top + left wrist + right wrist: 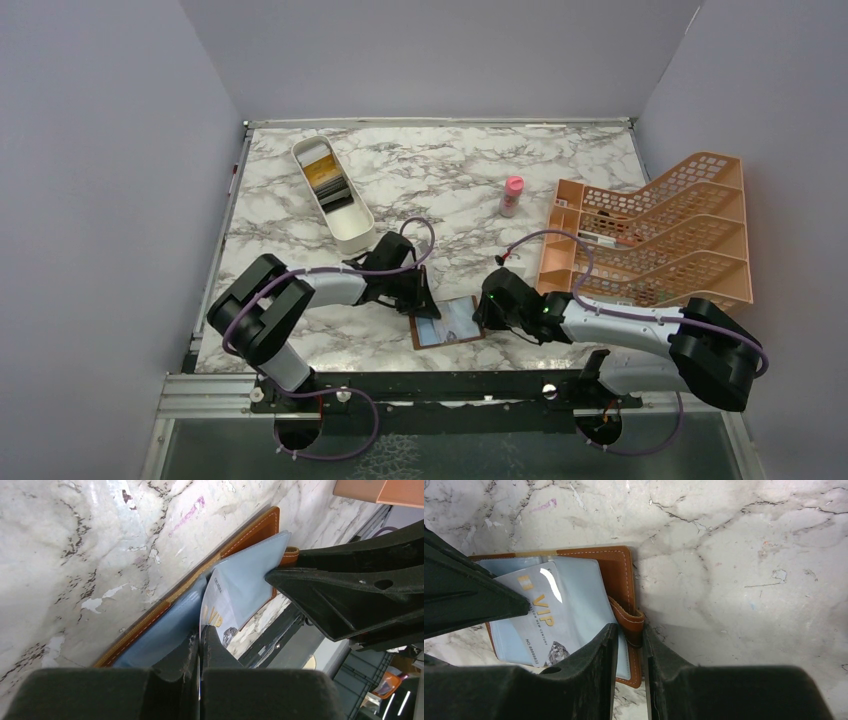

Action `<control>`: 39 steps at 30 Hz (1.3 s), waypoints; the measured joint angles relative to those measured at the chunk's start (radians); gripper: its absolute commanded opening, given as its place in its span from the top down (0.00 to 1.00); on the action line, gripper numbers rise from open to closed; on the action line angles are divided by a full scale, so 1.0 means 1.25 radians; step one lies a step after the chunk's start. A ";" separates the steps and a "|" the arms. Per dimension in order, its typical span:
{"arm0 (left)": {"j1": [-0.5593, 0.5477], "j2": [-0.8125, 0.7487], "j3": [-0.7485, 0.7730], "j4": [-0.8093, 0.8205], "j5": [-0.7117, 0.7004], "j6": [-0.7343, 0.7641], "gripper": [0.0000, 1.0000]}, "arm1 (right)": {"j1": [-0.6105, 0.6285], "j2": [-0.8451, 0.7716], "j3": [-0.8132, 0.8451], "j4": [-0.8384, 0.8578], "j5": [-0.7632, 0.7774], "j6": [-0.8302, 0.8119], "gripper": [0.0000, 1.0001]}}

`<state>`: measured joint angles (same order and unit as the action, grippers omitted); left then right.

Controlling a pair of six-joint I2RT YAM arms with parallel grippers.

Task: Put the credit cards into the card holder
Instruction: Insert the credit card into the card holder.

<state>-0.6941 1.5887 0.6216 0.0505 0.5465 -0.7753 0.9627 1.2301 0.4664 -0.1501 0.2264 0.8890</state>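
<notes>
Covering the whole work area, the white marble-patterned table (450, 170) is closed in by plain lavender walls (100, 200) on the left, back and right. Just beyond the left arm's wrist lies a white oblong tray (352, 236) holding yellow-gold and dark cards (328, 180). The left gripper (200, 642) has its fingers pressed together on the near edge of a pale grey credit card (220, 600) lettered VIP. That card lies slanted over the blue-grey sleeves of the card holder (447, 322); whether it has entered a sleeve cannot be told. The holder lies open on the table between the two grippers. The right gripper (629, 630) is closing on the holder's brown strap (624, 612) at its right edge. Beyond this gripper stands a small pink bottle (512, 196). To the gripper's right sits an orange lattice rack (660, 235), close beside the right forearm.
</notes>
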 measured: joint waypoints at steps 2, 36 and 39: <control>0.000 0.009 0.005 0.000 0.003 -0.007 1.00 | 0.000 0.000 0.000 0.001 0.000 0.000 0.71; -0.014 -0.045 0.019 -0.005 -0.121 -0.019 0.52 | 0.000 -0.016 -0.028 0.043 -0.012 0.001 0.71; -0.013 -0.063 0.013 -0.011 -0.136 -0.020 0.51 | 0.000 -0.015 -0.032 0.056 -0.023 0.004 0.71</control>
<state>-0.7109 1.5101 0.6373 0.0368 0.3759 -0.7998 0.9627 1.2118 0.4267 -0.0795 0.1970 0.8936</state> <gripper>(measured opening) 0.474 0.296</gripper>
